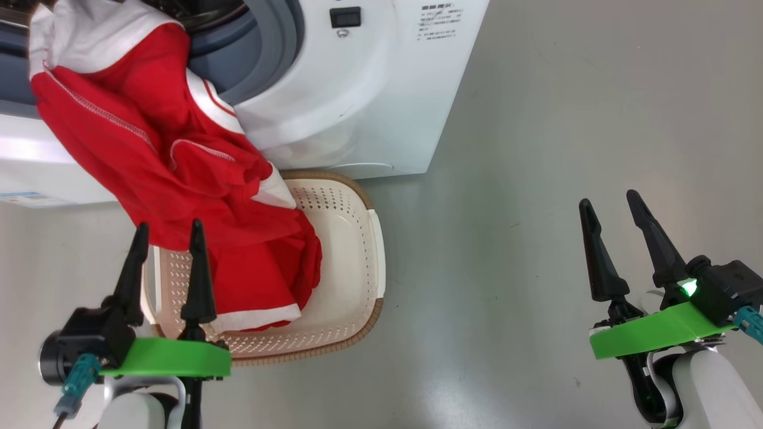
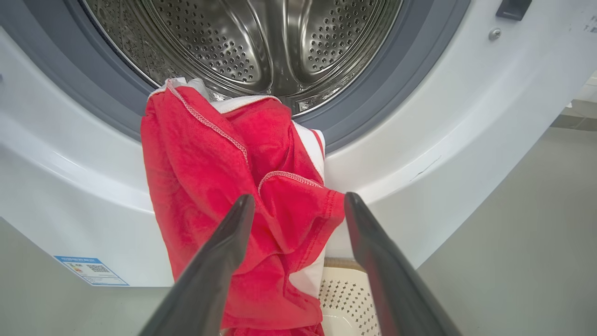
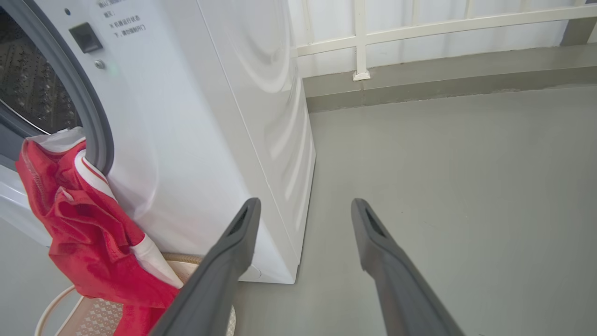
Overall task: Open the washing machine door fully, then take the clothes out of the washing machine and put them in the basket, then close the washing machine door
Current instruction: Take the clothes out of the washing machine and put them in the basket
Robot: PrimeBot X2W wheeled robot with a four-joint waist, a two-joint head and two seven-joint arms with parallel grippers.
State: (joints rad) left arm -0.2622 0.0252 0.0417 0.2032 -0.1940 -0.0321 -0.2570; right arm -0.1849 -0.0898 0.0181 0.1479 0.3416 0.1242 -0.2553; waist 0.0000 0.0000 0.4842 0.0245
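The red clothes (image 1: 179, 173) with white trim hang out of the washing machine (image 1: 369, 89) over its grey rubber ring, and their lower end lies in the cream basket (image 1: 357, 238) on the floor in front. My left gripper (image 1: 170, 229) stands open just in front of the hanging cloth, at the basket's near left side, holding nothing. In the left wrist view the clothes (image 2: 224, 186) drape from the steel drum (image 2: 261, 46) beyond the open left gripper (image 2: 298, 200). My right gripper (image 1: 608, 202) is open over bare floor at the right. The washing machine door is out of view.
Grey floor (image 1: 566, 119) stretches to the right of the machine. In the right wrist view, a pale wall with white rails (image 3: 419, 28) runs behind the machine (image 3: 224, 116). A small blue label (image 2: 91, 270) sits on the machine's lower corner.
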